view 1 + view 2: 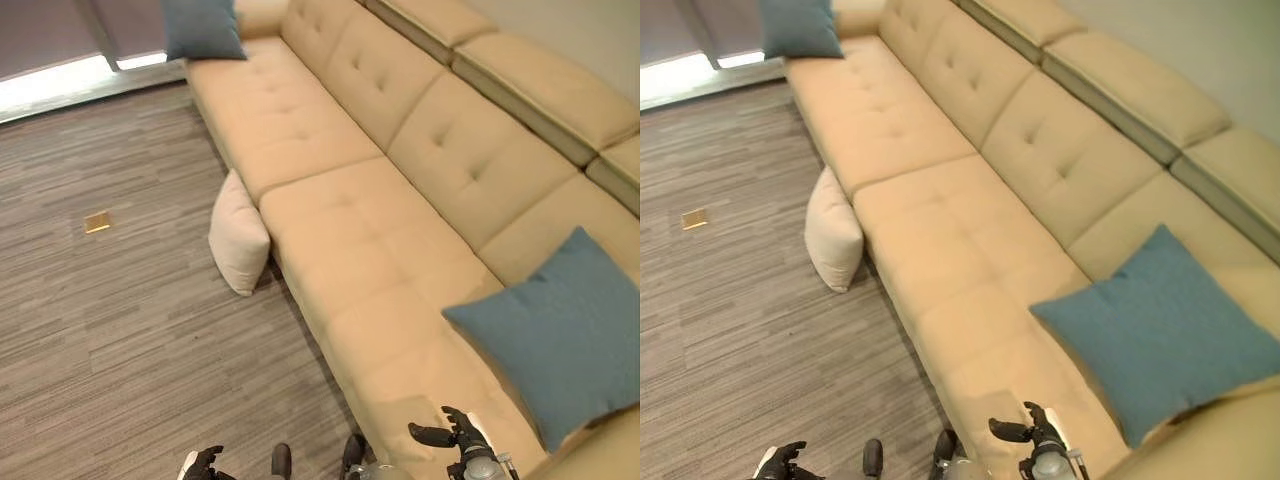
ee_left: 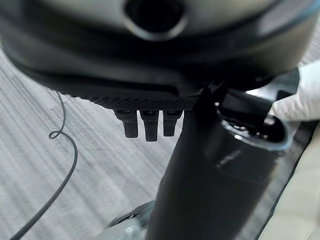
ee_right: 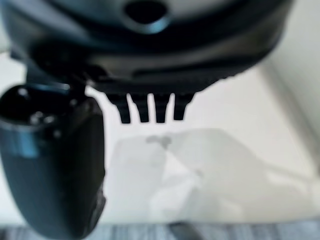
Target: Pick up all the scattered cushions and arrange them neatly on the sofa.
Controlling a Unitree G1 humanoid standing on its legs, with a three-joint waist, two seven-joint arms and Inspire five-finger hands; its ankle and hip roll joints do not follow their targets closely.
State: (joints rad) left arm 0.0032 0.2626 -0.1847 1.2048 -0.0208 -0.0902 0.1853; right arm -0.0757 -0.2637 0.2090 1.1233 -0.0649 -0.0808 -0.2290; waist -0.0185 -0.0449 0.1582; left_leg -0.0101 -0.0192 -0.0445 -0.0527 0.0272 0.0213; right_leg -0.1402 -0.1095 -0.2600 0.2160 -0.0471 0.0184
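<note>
A long beige sofa (image 1: 330, 210) runs diagonally across the head views. One cream cushion (image 1: 238, 234) stands on the grey striped floor (image 1: 100, 330), leaning against the sofa's front edge near the seam between two seat sections. A blue cushion (image 1: 560, 335) lies on the near seat, propped toward the backrest. A second blue cushion (image 1: 203, 28) sits at the sofa's far end. The right hand (image 1: 455, 436) hovers over the near seat edge, fingers relaxed and spread, holding nothing. The left hand (image 1: 200, 464) hangs low over the floor, fingers straight, empty. A small brass floor plate (image 1: 97, 222) lies well apart from the cream cushion.
</note>
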